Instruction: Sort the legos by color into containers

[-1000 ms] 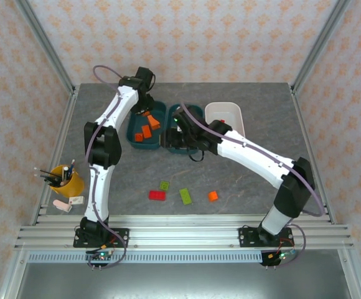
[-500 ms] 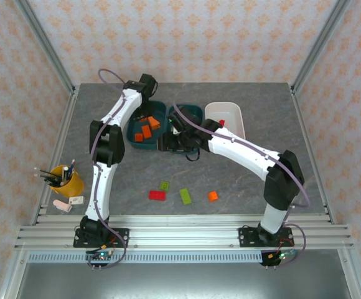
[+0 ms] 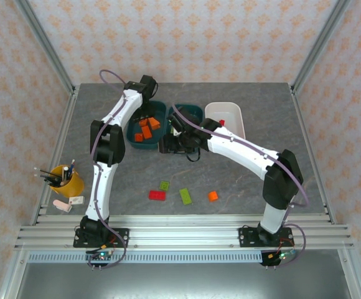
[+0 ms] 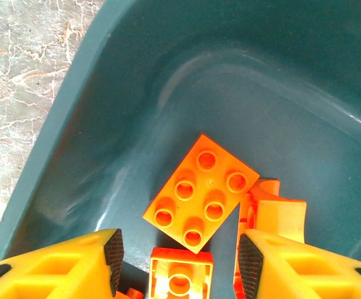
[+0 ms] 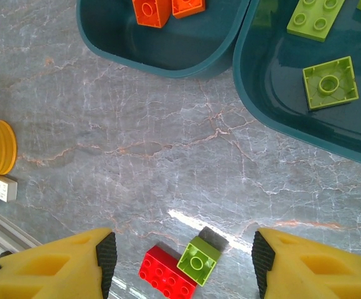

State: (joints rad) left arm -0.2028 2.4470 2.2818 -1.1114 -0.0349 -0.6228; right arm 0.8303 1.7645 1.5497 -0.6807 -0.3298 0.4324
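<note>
My left gripper (image 4: pixel 179 261) hangs open inside the left dark teal container (image 4: pixel 75 143), with orange legos on the floor under it: a six-stud brick (image 4: pixel 200 190), an upturned small one (image 4: pixel 180 274) lying free between the fingers, and another (image 4: pixel 274 212) at the right. My right gripper (image 5: pixel 183 252) is open above the table, over a red lego (image 5: pixel 165 277) and a small green lego (image 5: pixel 199 260). From above, a red lego (image 3: pixel 157 195), two green legos (image 3: pixel 164 185) (image 3: pixel 185 195) and an orange lego (image 3: pixel 213 195) lie on the table.
The middle teal container (image 3: pixel 190 109) holds green bricks (image 5: pixel 330 82), and the white container (image 3: pixel 230 107) stands to its right. A yellow pencil cup (image 3: pixel 65 180) and a small eraser (image 3: pixel 62 204) sit at the near left. Both arms reach across the table's middle.
My left gripper has opened and the orange brick it carried now lies in the left teal container. The right arm has come down a little beside the middle container.
</note>
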